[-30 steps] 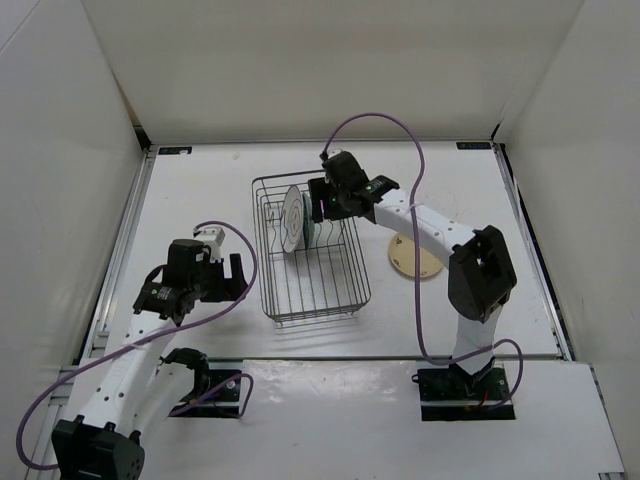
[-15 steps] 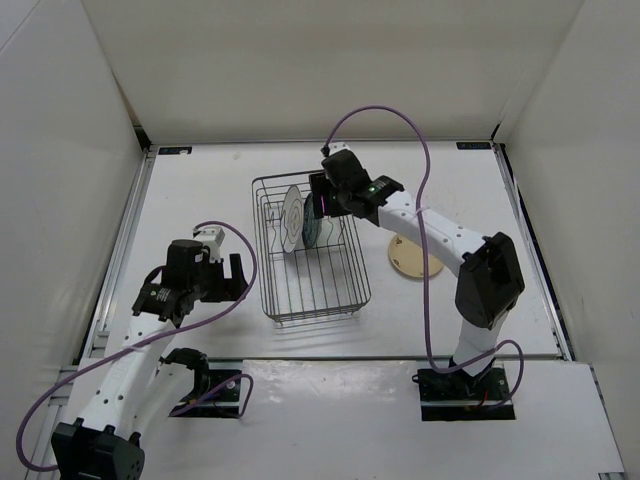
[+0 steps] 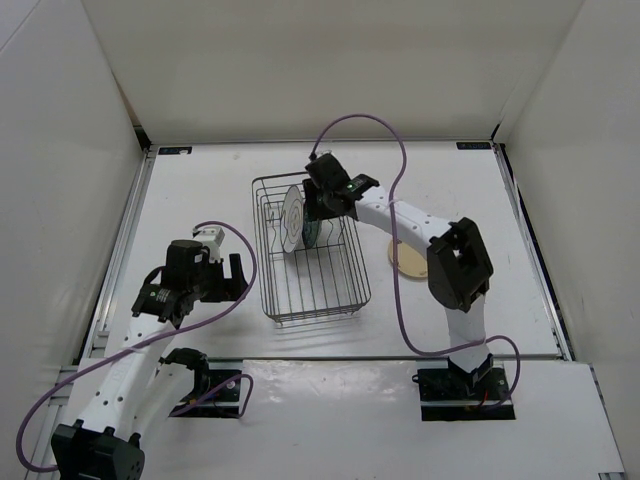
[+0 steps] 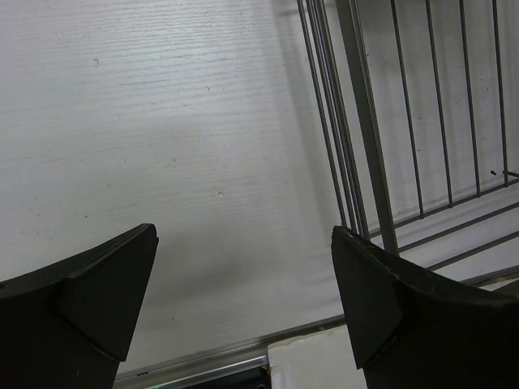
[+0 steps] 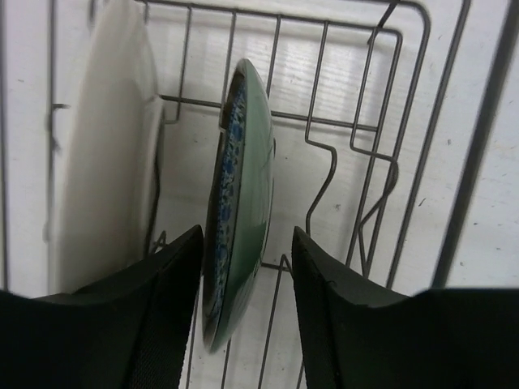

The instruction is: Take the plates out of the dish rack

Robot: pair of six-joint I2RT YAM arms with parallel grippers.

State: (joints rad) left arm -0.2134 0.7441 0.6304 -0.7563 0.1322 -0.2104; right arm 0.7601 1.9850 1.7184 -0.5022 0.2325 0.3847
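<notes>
The grey wire dish rack (image 3: 322, 290) stands mid-table. In it two plates stand on edge: the larger white plate (image 3: 291, 218) and, just right of it, the teal-blue plate (image 3: 309, 231). The tan plate (image 3: 407, 262) lies flat on the table right of the rack, partly under my right arm. My right gripper (image 3: 316, 206) is over the rack's far end. In the right wrist view it (image 5: 247, 243) is open, its jaws either side of the teal-blue plate (image 5: 243, 186), with a gap on the right side. The white plate (image 5: 105, 154) stands left of it. My left gripper (image 3: 236, 274) is open and empty left of the rack.
In the left wrist view the left gripper (image 4: 243, 251) hangs over bare table, with the rack's wall (image 4: 361, 121) by its right finger (image 4: 389, 300). Upright prongs (image 5: 324, 170) stand right of the teal-blue plate. White walls enclose the table.
My right arm has swung its gripper left and down over the rack's far end, onto the teal-blue plate. My left arm has not moved.
</notes>
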